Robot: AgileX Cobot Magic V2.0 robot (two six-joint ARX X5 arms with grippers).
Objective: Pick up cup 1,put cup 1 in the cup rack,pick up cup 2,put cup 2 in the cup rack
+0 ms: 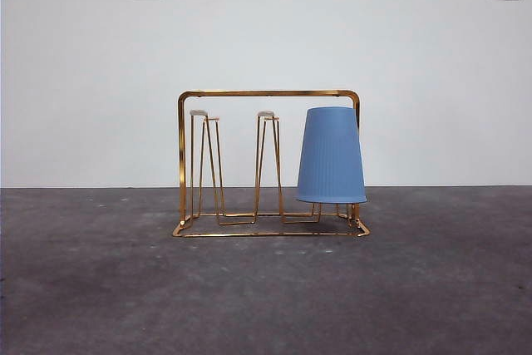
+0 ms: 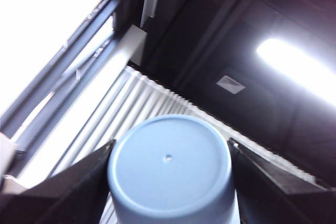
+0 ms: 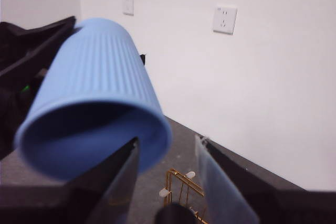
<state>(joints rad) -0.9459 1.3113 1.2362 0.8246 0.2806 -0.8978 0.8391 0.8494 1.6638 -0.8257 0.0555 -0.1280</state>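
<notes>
Already one ribbed blue plastic cup [image 1: 332, 155] sits upside down over a peg at one end of the gold wire cup rack [image 1: 268, 94], draining. My left gripper [image 2: 169, 156] clamps a second blue cup [image 2: 169, 166] base-up, probably raised above the rack. My right gripper [image 3: 167, 163] is released, waiting.

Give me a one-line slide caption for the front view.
Ribbed blue plastic cup hangs upside down at one end of the gold wire cup rack on a dark grey table; other pegs bare.
</notes>
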